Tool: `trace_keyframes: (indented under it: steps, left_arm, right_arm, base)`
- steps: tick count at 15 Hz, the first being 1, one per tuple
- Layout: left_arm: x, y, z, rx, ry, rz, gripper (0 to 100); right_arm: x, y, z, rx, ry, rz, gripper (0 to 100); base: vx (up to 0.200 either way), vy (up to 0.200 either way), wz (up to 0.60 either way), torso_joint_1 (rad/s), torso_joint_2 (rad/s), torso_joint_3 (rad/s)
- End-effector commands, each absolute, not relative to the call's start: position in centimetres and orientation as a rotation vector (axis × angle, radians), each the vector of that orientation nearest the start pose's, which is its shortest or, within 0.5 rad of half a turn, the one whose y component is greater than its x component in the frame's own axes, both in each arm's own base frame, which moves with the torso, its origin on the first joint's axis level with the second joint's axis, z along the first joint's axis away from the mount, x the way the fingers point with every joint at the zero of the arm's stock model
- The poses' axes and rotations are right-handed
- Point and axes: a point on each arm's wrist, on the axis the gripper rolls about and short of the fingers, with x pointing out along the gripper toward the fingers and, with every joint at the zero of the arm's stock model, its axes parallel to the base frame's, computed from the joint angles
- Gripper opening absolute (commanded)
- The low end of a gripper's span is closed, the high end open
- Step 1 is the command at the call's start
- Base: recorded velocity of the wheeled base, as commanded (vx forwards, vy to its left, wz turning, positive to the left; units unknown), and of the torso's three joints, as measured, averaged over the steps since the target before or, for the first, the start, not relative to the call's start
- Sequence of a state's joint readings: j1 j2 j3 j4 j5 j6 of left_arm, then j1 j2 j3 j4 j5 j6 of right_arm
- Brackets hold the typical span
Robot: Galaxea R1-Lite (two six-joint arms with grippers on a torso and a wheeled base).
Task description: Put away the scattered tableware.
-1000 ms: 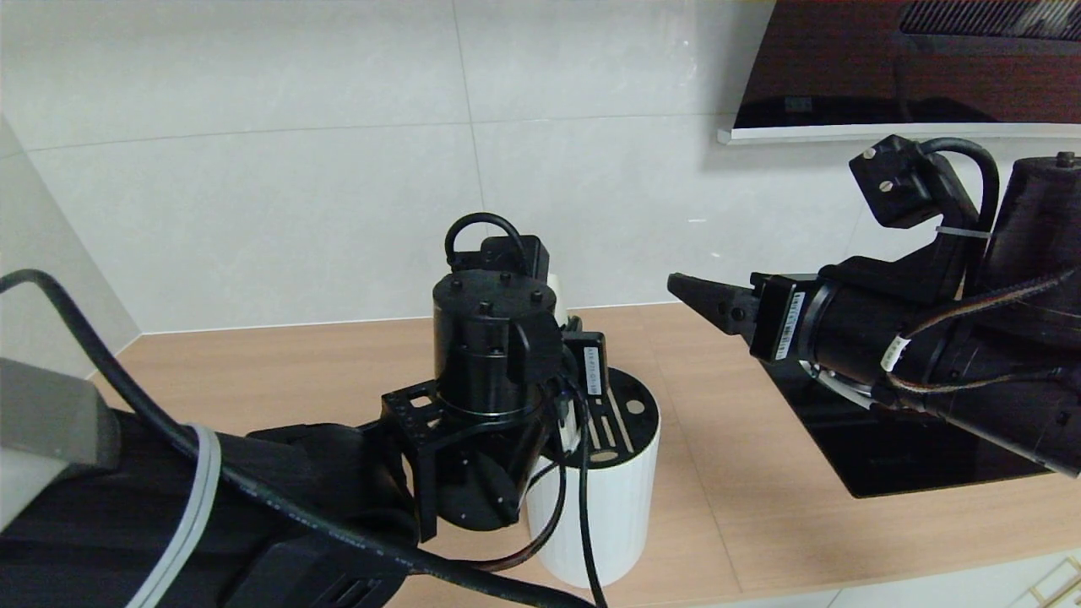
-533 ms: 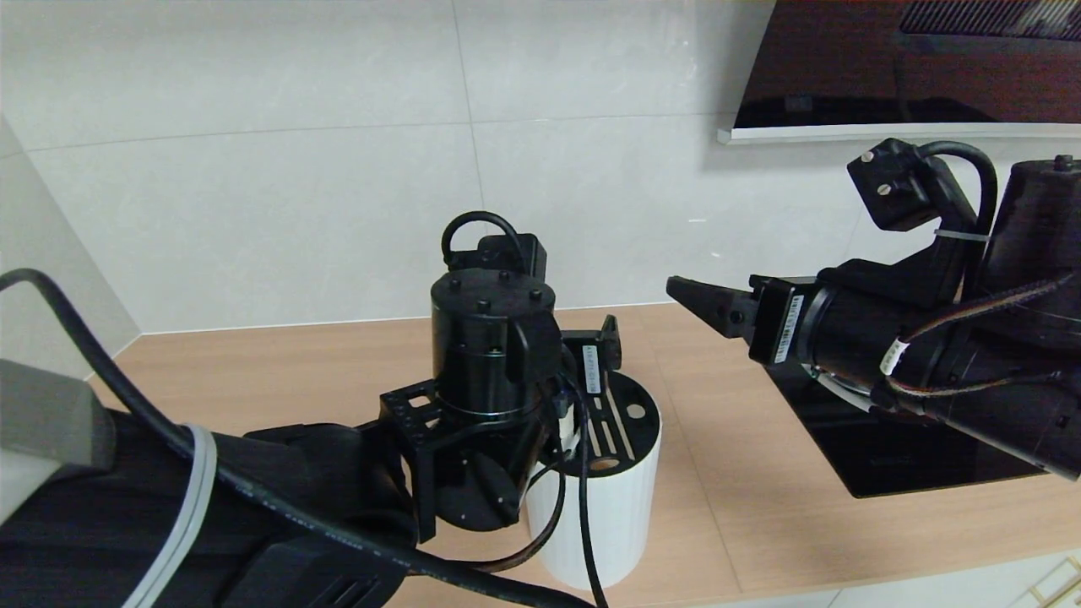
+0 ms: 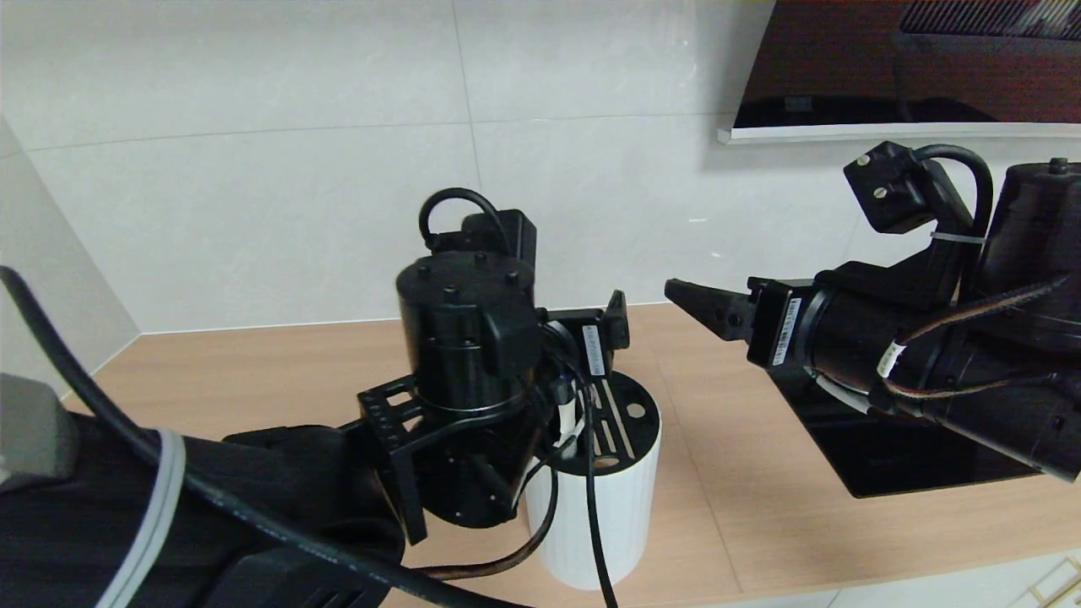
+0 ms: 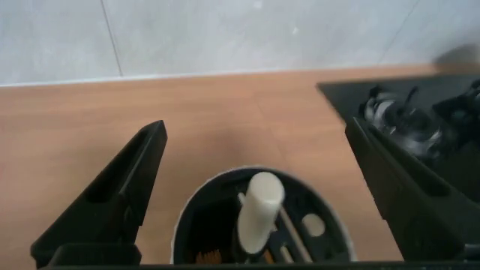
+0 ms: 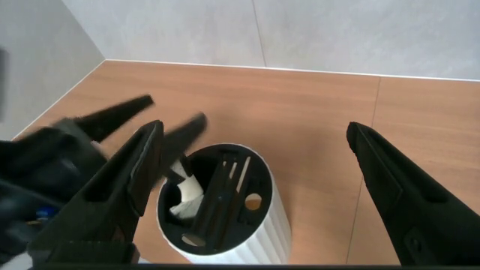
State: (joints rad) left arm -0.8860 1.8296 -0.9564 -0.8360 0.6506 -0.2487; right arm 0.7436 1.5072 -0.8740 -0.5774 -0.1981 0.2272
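A white cylindrical utensil holder with a black slotted top stands on the wooden counter. A white-handled utensil stands upright in one of its slots, also seen as a white handle. My left gripper hangs just above the holder, open, its fingers well apart on either side of the handle and not touching it. My right gripper is open and holds nothing, hovering above the counter to the right of the holder; its tip points toward the left arm.
A black gas hob is set into the counter at the right, under the right arm. A dark range hood hangs at the upper right. The tiled wall runs close behind; the counter's front edge lies just before the holder.
The left gripper's fingers have spread apart, one swinging into sight, and the left wrist has risen and drifted left above the holder. The right arm has barely moved.
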Motion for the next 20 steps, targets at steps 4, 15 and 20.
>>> trace_keyframes:
  steps: [4, 15, 20]
  left_arm:
    - [16.2, -18.2, 25.6, -0.237, -0.145, -0.502, 100]
    - [3.9, -1.4, 27.1, -0.182, -0.214, -0.226, 100]
    - [-4.0, 1.7, 22.7, -0.147, -0.209, -0.039, 100]
  right_arm:
    - [20.0, 17.7, 25.2, 0.201, 0.105, 0.535, 100]
    - [7.3, 3.1, 24.4, 0.209, -0.264, 0.321, 100]
    - [-1.9, -0.7, 21.8, 0.157, -0.362, 0.097, 100]
  base:
    - [0.000, 0.000, 0.00, 0.000, 0.00, 0.000]
    - [0.000, 0.000, 0.00, 0.000, 0.00, 0.000]
    - [0.000, 0.000, 0.00, 0.000, 0.00, 0.000]
